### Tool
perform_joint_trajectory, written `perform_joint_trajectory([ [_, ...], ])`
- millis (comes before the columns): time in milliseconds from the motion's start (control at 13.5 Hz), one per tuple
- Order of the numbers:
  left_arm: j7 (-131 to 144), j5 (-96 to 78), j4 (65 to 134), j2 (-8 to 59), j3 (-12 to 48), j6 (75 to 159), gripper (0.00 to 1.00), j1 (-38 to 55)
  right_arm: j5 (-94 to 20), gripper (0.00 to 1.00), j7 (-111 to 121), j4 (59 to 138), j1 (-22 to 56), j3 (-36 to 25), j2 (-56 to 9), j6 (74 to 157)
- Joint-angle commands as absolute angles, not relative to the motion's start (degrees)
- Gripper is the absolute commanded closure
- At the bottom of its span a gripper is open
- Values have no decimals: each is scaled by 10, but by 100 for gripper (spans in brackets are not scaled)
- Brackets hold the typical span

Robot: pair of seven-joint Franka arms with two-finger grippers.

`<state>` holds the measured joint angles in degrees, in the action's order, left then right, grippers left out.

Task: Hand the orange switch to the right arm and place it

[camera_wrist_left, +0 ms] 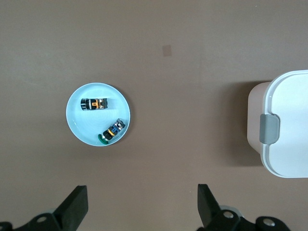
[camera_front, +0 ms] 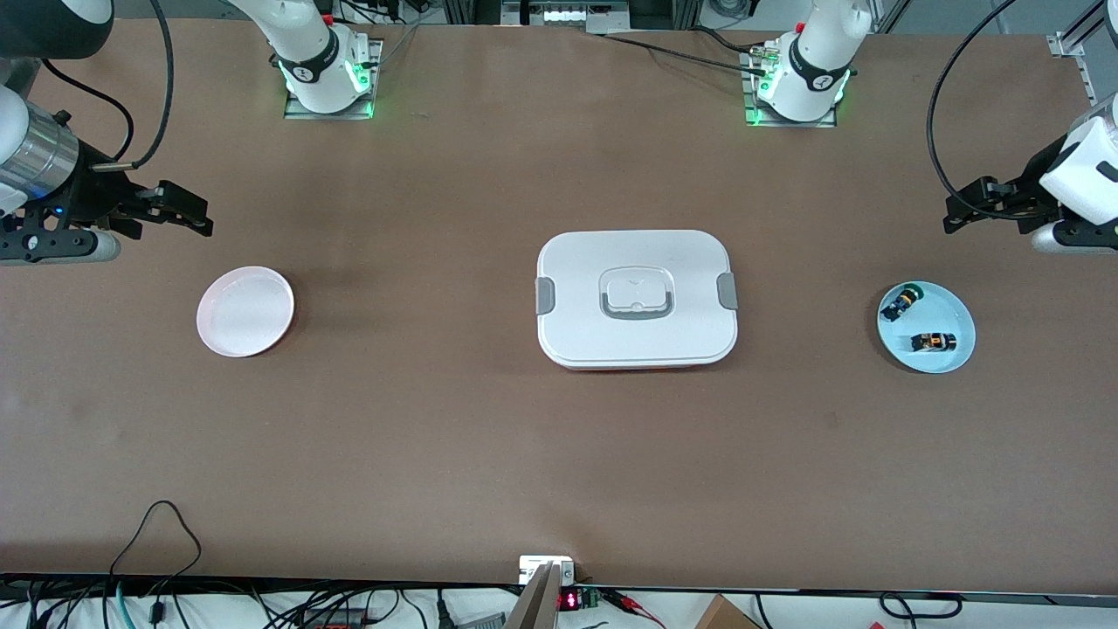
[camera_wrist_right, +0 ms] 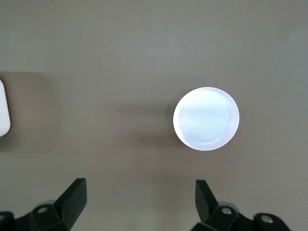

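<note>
On blue dish [camera_front: 954, 307], orange switch [camera_front: 932, 342] not yet picked; left gripper [camera_front: 954, 208] and right gripper [camera_front: 188, 212] are held spread, empty. Descent by left is needed.

The flat brown bench [camera_front: 489, 437] carries three things in a row. A white rectangular plastic lidded box with grey clips [camera_front: 637, 299] sits mid-bench. A round pale-pink plate [camera_front: 245, 311] lies at its 9 o'clock, a round light-blue dish [camera_front: 948, 310] at its 3 o'clock, both well apart from it.
</note>
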<state>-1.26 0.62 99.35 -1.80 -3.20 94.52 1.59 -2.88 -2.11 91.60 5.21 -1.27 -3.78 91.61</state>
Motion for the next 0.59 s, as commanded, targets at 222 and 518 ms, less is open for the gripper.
perform_joint_trajectory([
  [222, -22, 5, 980, -11, -29, 944, 0, 11, -29, 0, -29, 919, 46, -9, -31, 912],
  [518, -17, 4, 980, -7, -29, 938, 0, 11, -29, 0, -28, 919, 46, -9, -31, 912],
])
